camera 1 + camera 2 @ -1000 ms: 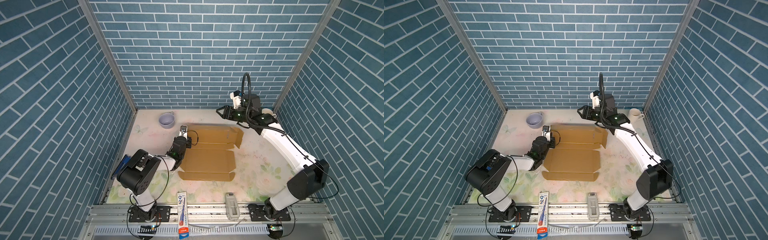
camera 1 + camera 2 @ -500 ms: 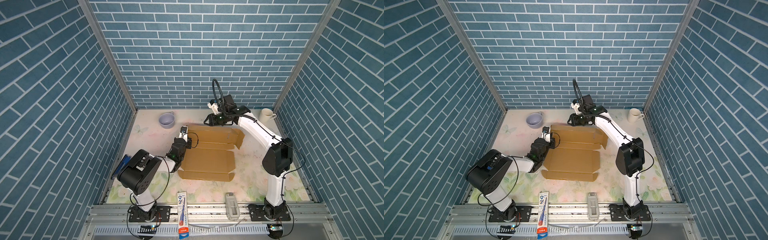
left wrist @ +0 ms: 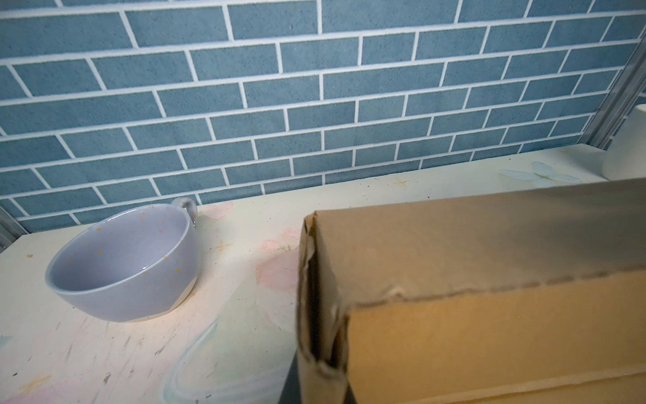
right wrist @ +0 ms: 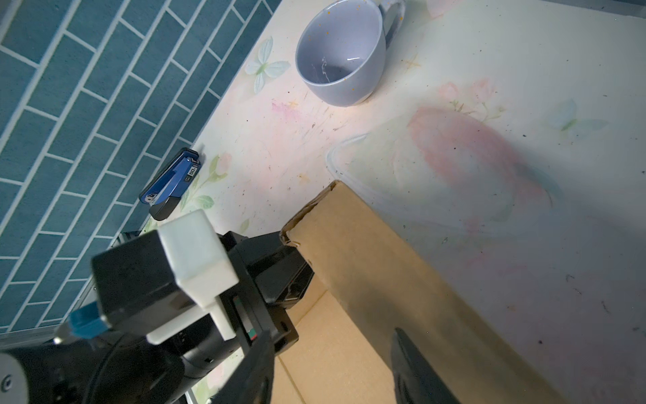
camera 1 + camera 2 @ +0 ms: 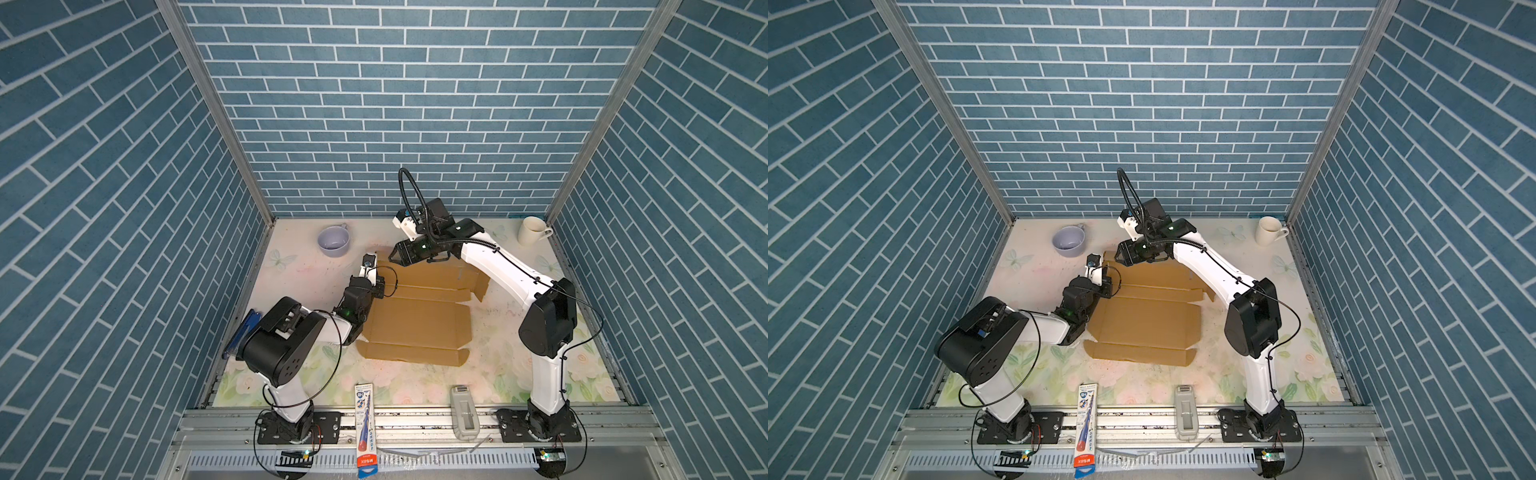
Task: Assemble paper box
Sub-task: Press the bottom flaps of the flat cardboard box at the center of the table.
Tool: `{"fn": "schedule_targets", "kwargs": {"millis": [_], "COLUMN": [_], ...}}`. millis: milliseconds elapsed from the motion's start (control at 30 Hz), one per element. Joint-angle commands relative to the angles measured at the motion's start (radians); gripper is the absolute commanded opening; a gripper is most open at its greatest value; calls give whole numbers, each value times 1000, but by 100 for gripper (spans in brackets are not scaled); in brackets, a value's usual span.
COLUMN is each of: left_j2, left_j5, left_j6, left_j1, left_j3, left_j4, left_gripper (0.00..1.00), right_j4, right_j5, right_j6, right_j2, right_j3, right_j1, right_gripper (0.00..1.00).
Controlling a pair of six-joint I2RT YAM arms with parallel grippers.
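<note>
The paper box (image 5: 419,328) (image 5: 1146,320) is brown cardboard lying mid-table, its back wall folded up and its front flaps flat. My left gripper (image 5: 376,286) (image 5: 1105,286) reaches in low from the left and is shut on the folded flap at the box's back left corner (image 3: 325,314); the doubled cardboard edge sits between the jaws of the left gripper (image 3: 320,381). My right gripper (image 5: 392,257) (image 5: 1119,259) hovers open just above that same corner. Its two dark fingers (image 4: 260,363) stand apart over the raised wall (image 4: 367,280), holding nothing.
A lilac cup (image 5: 333,243) (image 3: 122,266) stands at the back left, close to the box corner. A white mug (image 5: 533,230) sits at the back right. A blue stapler (image 5: 241,336) (image 4: 171,182) lies by the left wall. A long printed carton (image 5: 365,419) and a grey case (image 5: 463,411) lie on the front rail.
My right arm has swung left and down from the back right, bringing its gripper to the box's back left corner. The left arm and the box have stayed put.
</note>
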Motion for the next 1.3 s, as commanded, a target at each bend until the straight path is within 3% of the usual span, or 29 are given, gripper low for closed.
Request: {"fn": "schedule_targets", "kwargs": {"millis": [0,433,867,1267], "left_j2": [7,3,-4,2], "left_j5": [12,38,73,70], "left_j6": [-8,-21,-35,-49], "left_j1": [-6,-6,-6,-5], "left_j3": [-12,-18,-9,-1], "left_j4": [17,10,-36,-106], "left_gripper": [0,1,18,17], "right_j4": [15,29,43,60], "right_j5": [22,30,15,10], "right_j6": [-57,-87,-76,-52], "right_j2": [32,88,118,120], "right_j3": [9,46,31,29], "right_j1": [3,9,38,44], "right_gripper": [54,47,45,44]}}
